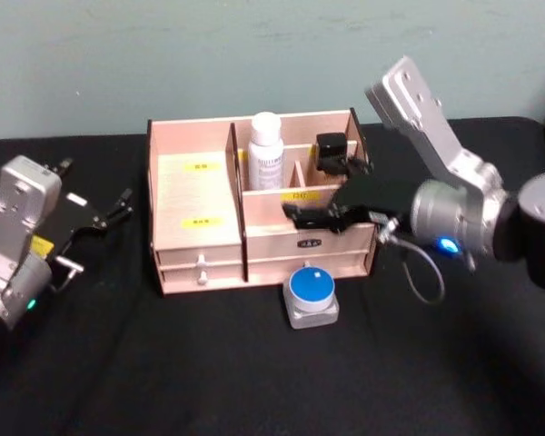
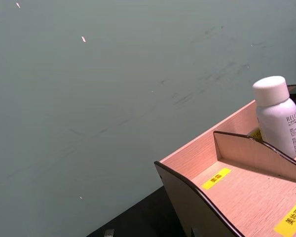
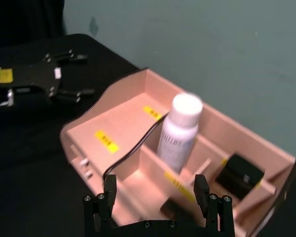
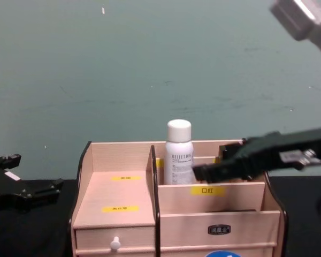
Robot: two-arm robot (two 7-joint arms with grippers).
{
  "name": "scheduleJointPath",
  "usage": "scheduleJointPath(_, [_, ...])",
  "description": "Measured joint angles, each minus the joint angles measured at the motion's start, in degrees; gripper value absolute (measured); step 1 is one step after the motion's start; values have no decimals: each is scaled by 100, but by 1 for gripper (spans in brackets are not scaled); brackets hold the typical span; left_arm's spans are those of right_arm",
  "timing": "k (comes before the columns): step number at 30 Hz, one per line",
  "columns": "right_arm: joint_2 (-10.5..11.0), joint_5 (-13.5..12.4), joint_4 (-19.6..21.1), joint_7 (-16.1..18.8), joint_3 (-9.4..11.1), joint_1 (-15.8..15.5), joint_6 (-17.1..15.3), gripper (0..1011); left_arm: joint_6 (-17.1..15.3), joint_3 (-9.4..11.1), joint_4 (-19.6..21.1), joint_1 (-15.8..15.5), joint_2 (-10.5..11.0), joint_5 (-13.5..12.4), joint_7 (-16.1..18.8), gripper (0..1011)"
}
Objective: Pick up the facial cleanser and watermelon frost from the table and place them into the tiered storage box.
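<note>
Where the black counter lies nearest to the robot, its surface is bare and wide, with free room on both sides. A little farther, a pale grey square object with a round blue top sits on the counter just beside the front edge of the tiered storage box. This is a pale wooden organiser with dark-edged curved sides, yellow labels and low drawers, and one drawer has a white knob. The box stands in the middle of the counter, and its steps rise toward the back.

The right end effector hovers over the front right steps of the box. Its two black fingers are spread apart with nothing between them. I cannot tell if it touches the wood. The left end effector is well apart from the box, low at the left side of the counter. Its fingers are also spread and empty.

Farther back, the facial cleanser, a white cylindrical bottle with a white cap, stands upright in the rear middle compartment. Its long axis is vertical and the cap points up, above the rim. A small black box sits in the rear right compartment, near the bottle. Behind everything is a grey-green wall.
</note>
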State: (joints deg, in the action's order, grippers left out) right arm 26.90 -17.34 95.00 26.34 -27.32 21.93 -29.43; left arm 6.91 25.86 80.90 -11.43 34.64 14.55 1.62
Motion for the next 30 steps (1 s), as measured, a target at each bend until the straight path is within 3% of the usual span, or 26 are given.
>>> scheduleJointPath(10, [554, -284, 1051, -313, 269, -1012, -416, 1003, 0, 0, 0, 0, 0, 0, 0, 1010])
scheduleJointPath(15, [675, -326, 1328, -447, 326, -1322, -568, 1003, 0, 0, 0, 0, 0, 0, 0, 1010])
scheduleJointPath(22, [702, -326, 1460, -609, 329, -1597, -813, 1003, 0, 0, 0, 0, 1, 0, 0, 1010])
scheduleJointPath(30, [572, -280, 1341, -638, 246, -1655, -992, 1002, 0, 0, 0, 0, 0, 0, 0, 1009])
